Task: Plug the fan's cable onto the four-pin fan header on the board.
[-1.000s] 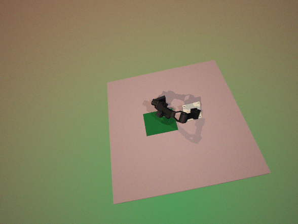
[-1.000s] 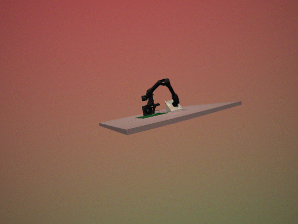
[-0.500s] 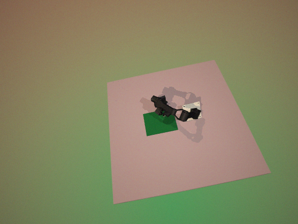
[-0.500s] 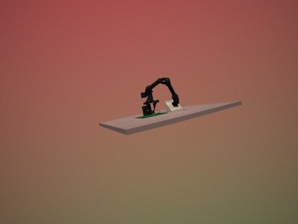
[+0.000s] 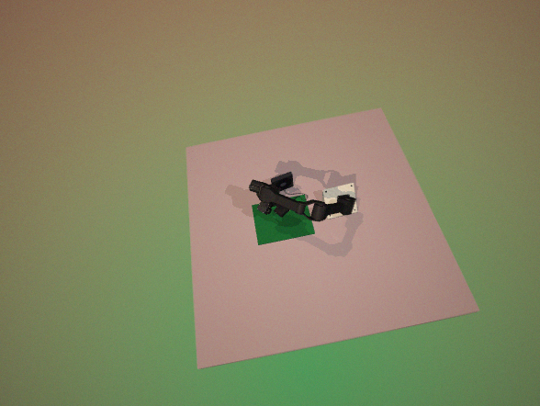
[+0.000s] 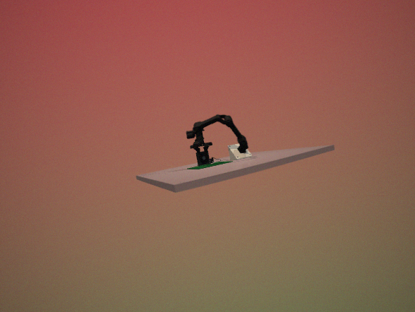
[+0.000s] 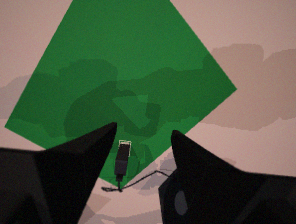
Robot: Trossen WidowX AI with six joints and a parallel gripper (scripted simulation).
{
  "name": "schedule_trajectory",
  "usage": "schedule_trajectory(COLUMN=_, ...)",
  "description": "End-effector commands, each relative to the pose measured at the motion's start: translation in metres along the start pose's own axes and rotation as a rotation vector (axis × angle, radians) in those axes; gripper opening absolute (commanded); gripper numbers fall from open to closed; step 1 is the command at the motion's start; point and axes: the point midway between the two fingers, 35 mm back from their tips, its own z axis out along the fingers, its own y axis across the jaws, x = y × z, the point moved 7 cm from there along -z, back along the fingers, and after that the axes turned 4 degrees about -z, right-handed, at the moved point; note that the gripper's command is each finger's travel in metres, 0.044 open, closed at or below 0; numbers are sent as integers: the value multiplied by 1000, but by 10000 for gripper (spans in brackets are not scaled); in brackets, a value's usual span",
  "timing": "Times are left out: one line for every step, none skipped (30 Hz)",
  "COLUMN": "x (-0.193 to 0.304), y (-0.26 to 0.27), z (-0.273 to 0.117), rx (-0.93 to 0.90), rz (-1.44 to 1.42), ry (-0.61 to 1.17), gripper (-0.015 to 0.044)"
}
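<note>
The green board (image 5: 275, 233) (image 6: 219, 164) (image 7: 150, 30) lies flat. In the wrist view the pale outline of the header (image 7: 124, 142) shows near one corner of the board. The dark plug (image 7: 121, 162) is at the header, with the thin cable (image 7: 141, 179) running from its rear end. How deep it sits cannot be told. My gripper (image 7: 144, 130) (image 6: 202, 150) is open and empty above the board. Its fingertips are apart on either side of the plug and header in the wrist view, with gaps to both. The black fan (image 5: 282, 183) (image 6: 202, 159) (image 7: 180, 202) stands beside the board, partly hidden by the right finger in the wrist view.
A white sloped block with dark holes (image 5: 337, 190) (image 6: 234, 154) stands under the arm's base, beyond the board's corner. The pinkish table top (image 5: 321, 294) (image 6: 176, 181) carries everything. The arm's shadows fall across the board and table.
</note>
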Motion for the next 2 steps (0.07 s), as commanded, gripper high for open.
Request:
schedule_trajectory(x=-31, y=-4, z=7, rx=-19, rz=7, ry=-1, gripper=260)
schedule_trajectory(x=-33, y=-4, z=8, rx=-19, rz=6, ry=-1, gripper=260)
